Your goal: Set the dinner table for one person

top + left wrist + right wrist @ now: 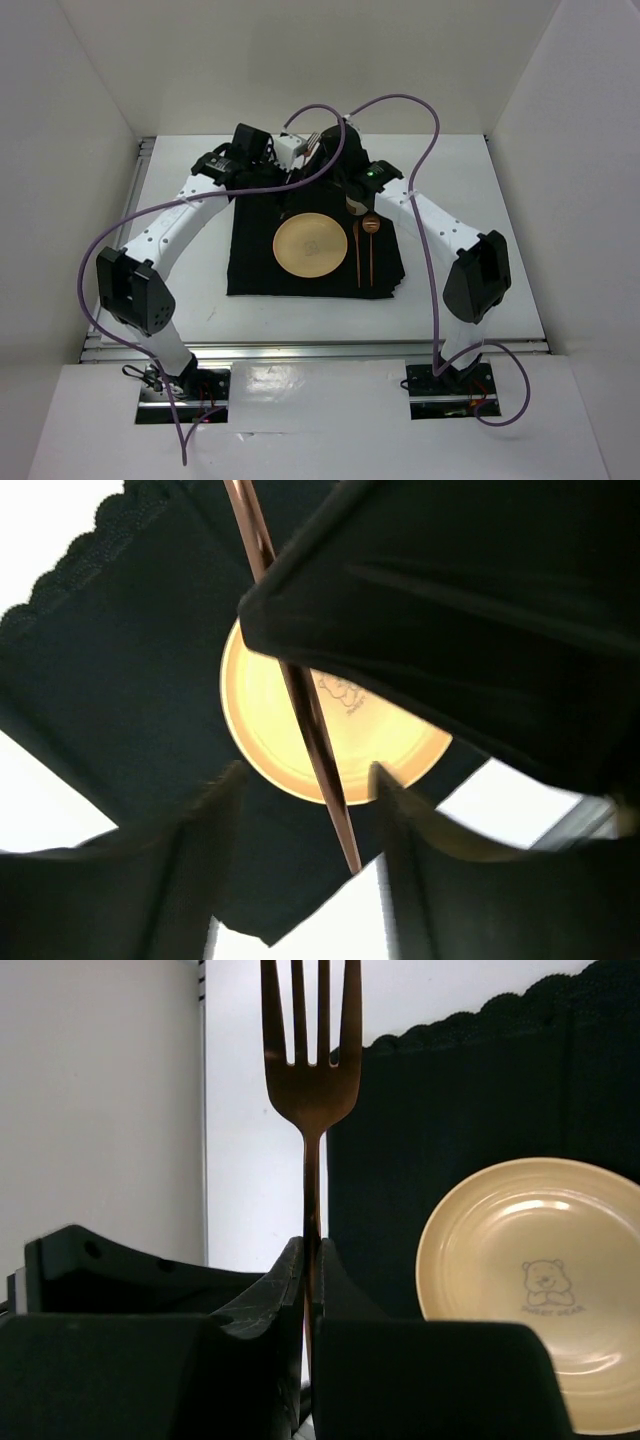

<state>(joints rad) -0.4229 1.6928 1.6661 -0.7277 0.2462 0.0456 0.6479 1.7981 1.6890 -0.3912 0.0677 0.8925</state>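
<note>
The dinner table (144,194) is the white tabletop; a black mat (255,260) lies on it with a yellow plate (311,246) in its middle. My right gripper (338,152) is shut on a copper fork (315,138) above the mat's far edge. In the right wrist view the gripper (312,1250) clamps the handle and the fork (305,1080) points tines up. My left gripper (283,152) is close beside it. In the left wrist view it (308,780) is open, with the fork's handle (322,755) running down between its fingers, not gripped.
A copper spoon (371,228) and a second thin copper utensil (357,250) lie on the mat right of the plate. White walls enclose the table on three sides. The plate (540,1290) and mat (450,1140) show below the right gripper.
</note>
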